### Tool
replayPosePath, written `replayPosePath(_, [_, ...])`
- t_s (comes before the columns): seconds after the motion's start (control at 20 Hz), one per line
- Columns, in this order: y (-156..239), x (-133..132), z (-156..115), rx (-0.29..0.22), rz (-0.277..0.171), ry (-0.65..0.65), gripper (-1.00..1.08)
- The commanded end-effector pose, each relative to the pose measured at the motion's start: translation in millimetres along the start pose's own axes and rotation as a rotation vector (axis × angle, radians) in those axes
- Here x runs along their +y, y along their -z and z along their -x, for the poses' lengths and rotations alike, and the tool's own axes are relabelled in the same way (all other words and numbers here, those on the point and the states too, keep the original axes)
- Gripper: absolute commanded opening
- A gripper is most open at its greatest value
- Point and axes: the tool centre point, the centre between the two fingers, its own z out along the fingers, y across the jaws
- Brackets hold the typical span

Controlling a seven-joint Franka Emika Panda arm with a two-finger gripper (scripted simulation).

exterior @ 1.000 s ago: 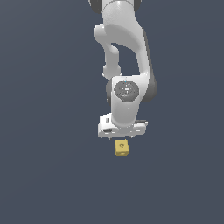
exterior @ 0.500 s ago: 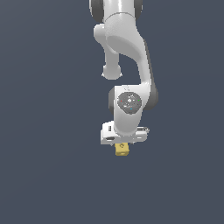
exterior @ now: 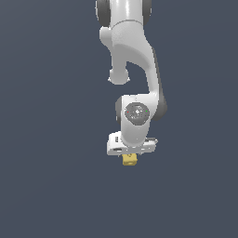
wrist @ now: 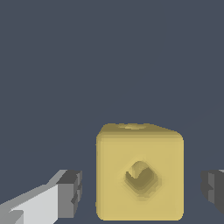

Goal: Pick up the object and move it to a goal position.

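Your item list, left to right in the wrist view: one grey-tipped finger (wrist: 70,194); yellow cube (wrist: 139,177), dimple in its facing side, sitting between the fingers with a gap either side; second finger at the edge. Fingers spread. Exterior view: cube (exterior: 129,159) directly beneath the white gripper (exterior: 130,151).

place: simulated test scene, no real room | evidence: flat uniform dark grey-blue backdrop seen in both views, without walls or furniture | rendering: smooth white arm (exterior: 132,60) and faceted yellow cube (wrist: 139,174) shown untextured
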Motion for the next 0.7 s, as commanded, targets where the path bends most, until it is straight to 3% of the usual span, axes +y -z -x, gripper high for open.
replayPosePath(0.0, [-15,0,1,-0.001,0.0,0.0,1.0])
replayPosePath(0.45, [-34,0,-1,-0.001,0.0,0.0,1.0])
replayPosePath(0.5, [-34,0,-1,-0.001,0.0,0.0,-1.0])
replayPosePath(0.65, [-34,0,-1,-0.001,0.0,0.0,-1.0])
